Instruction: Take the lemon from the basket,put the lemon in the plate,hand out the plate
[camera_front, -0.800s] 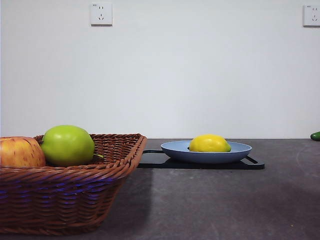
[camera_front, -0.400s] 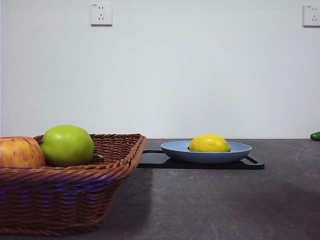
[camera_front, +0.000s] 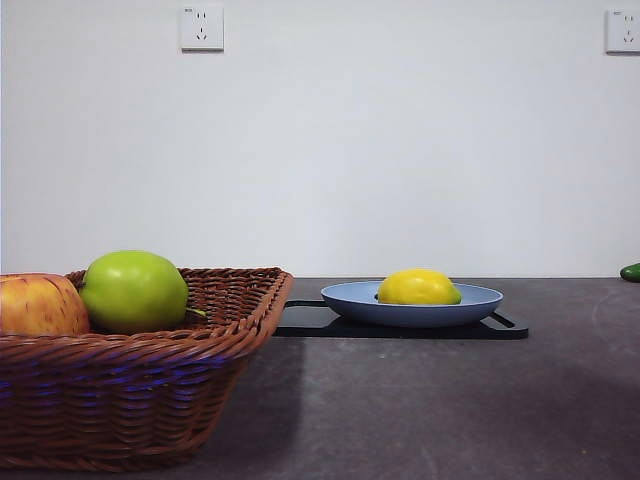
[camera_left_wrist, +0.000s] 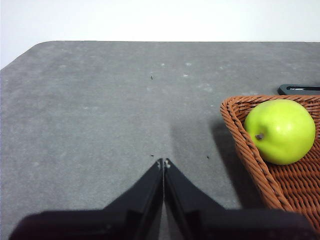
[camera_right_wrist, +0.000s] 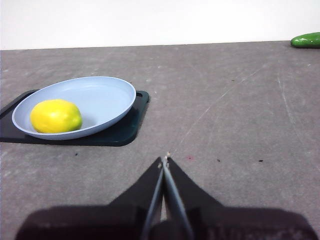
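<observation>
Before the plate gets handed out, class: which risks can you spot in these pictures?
1. The lemon lies loose and off-centre in the shallow light-blue plate; tilting the plate may roll it over the low rim.
2. The plate sits on a black tray, so a grasp at the rim could catch or drag the tray along.
3. The right gripper is shut and apart from the plate; it must open before it reaches the rim, or it may push the plate.

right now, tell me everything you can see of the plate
The plate is round, shallow and light blue, matte, with a raised rim. It sits level on a flat black tray on the grey table, away from the basket. The lemon lies inside it, off-centre near one side. Neither claw touches it; the right claw is shut, short of the tray.
</observation>
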